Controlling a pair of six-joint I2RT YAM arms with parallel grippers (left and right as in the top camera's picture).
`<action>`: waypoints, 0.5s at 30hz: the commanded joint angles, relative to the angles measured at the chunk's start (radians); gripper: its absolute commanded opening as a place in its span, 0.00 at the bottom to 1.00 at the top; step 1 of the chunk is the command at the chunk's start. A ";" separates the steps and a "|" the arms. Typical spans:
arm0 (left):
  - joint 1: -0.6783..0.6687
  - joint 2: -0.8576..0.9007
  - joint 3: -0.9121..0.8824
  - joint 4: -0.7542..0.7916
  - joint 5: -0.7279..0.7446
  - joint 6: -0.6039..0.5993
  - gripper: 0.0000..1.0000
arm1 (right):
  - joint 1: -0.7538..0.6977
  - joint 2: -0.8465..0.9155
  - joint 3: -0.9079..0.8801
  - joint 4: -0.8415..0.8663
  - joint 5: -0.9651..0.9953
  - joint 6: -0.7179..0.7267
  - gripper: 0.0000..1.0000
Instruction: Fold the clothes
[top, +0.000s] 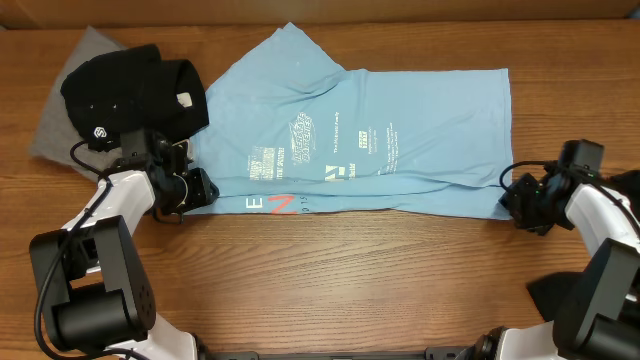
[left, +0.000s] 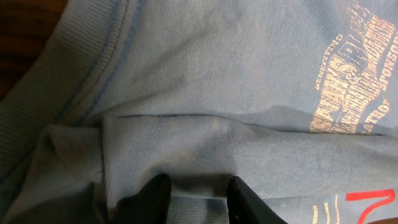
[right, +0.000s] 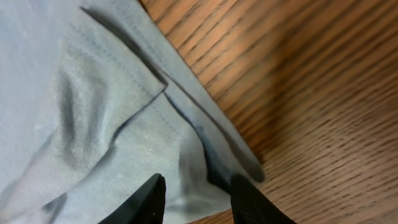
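The left jaws stand part-way apart with a raised fold of the large light blue short-sleeved T-shirt (left: 199, 93) in the gap. I cannot tell whether they pinch it or only straddle it. Red lettering (left: 368, 198) shows just right of them. Beyond them a crease runs across the cloth. Further out are the ribbed collar (left: 93, 62) on the left and a pale printed logo (left: 360, 81) on the right.

The right jaws are also part-way apart, with the shirt's hemmed corner lying between them. I cannot tell whether they grip it. The cloth spreads to their left and beyond, and the bare wooden counter (right: 311, 93) lies to their right.

From overhead, the shirt lies spread flat between the two pairs of jaws. Its neck end is at the left pair and its hem end at the right pair. Beyond the left jaws a black garment (top: 135, 95) is heaped just beside the shirt, on top of a grey cloth (top: 70, 90).
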 joint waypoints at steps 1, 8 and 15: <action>-0.004 0.097 -0.046 0.011 -0.053 0.015 0.34 | 0.004 0.010 -0.008 0.015 0.069 -0.011 0.38; -0.003 0.097 -0.046 0.010 -0.051 0.015 0.34 | 0.004 0.062 -0.008 0.023 0.029 -0.012 0.34; -0.002 0.097 -0.046 0.005 -0.052 0.015 0.34 | -0.007 0.044 0.013 -0.042 0.020 -0.015 0.04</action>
